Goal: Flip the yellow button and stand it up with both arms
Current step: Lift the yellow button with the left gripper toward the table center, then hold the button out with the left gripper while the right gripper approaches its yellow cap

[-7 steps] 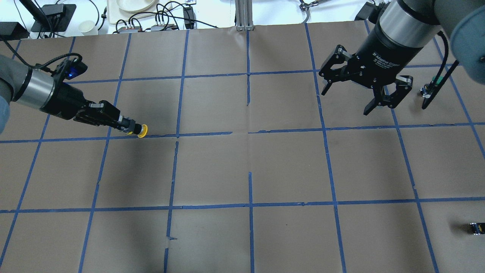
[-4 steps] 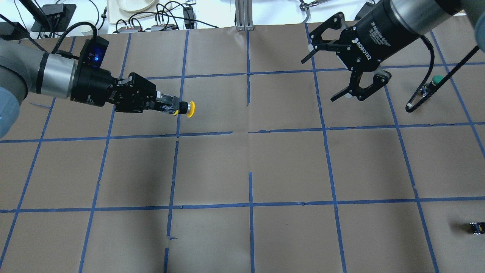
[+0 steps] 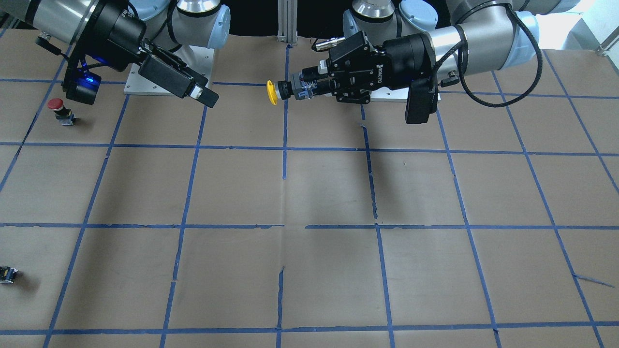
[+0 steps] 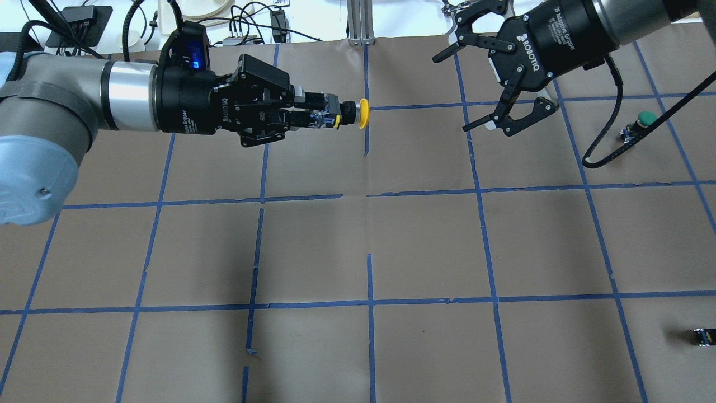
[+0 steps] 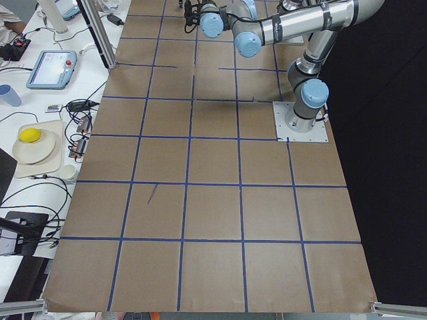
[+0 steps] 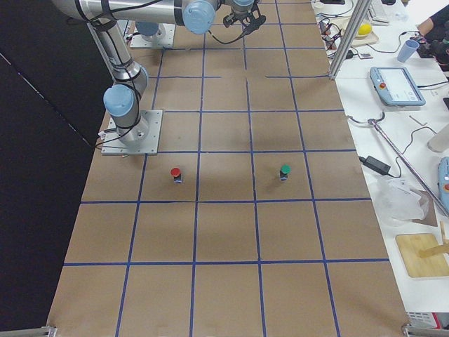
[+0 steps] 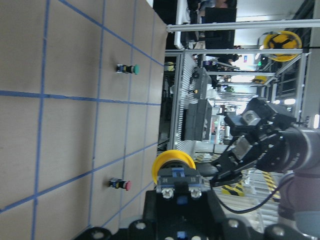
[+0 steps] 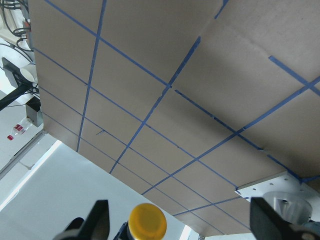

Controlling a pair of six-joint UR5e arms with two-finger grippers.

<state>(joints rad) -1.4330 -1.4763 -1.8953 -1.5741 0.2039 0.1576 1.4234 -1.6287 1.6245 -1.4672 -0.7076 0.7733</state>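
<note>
**Carried to centre: yellow button [image 4: 348, 115] now faces the right gripper [image 4: 450, 94]**

Since 0.6 s ago the left gripper [image 4: 320, 116] has swung in from the left half to the table's [image 4: 425, 246] centre line, taking the yellow button along. The right gripper has shifted slightly toward the far side.

Overhead: the left gripper is clamped on the button's black-grey body. The button lies horizontal, clear of the table, with its yellow cap pointing right over the central blue tape line [image 4: 366, 134]. The right gripper's fingers are spread wide and hold nothing, and it is well apart from the cap. A green button [image 4: 643, 118] stands at the far right. A dark switch part [image 4: 703, 337] lies near the right edge.

Front-facing: the button hangs above the paper, on the far side of the table. A red button [image 3: 58, 105] stands on the left side. The right gripper is seen edge-on here, so its spread cannot be read.

Left wrist: the cap juts out past the clamping fingers. Beyond it the spread right gripper faces it.

Right wrist: the yellow cap shows face-on, low in the picture, between the two parted fingertips but farther off.

Side views: both grippers are too small at the far end to judge. The right-side view shows the red and green buttons upright in one row, with a square between them.
</note>
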